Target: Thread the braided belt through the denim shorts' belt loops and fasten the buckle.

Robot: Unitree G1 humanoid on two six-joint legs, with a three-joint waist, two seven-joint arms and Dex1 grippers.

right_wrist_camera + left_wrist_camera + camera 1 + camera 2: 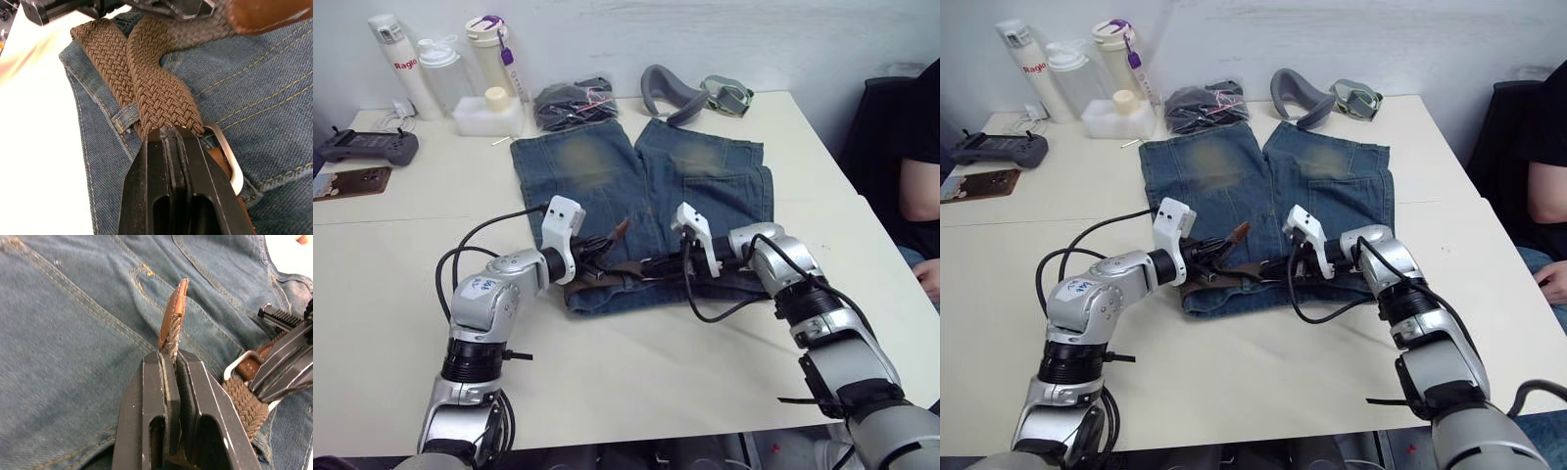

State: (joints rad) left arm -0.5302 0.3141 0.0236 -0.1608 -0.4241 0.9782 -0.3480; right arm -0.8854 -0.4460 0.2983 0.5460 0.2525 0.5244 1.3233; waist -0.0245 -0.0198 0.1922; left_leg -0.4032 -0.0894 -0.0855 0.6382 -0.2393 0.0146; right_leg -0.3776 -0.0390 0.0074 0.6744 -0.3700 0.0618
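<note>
Lying along waistband, braided belt, tan tip up in L gripper

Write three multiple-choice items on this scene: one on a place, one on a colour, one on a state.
1. Where do the shorts lie?
A. on the table
B. on a chair
C. on the floor

2. What colour is the belt?
A. white
B. brown
C. green

3. The left gripper is:
A. wide open
B. shut on a bottle
C. shut on the belt's tip

Key: 1 A, spread flat on the table; 2 B, brown weave; 3 C, the tan tip rises from the closed gripper.
</note>
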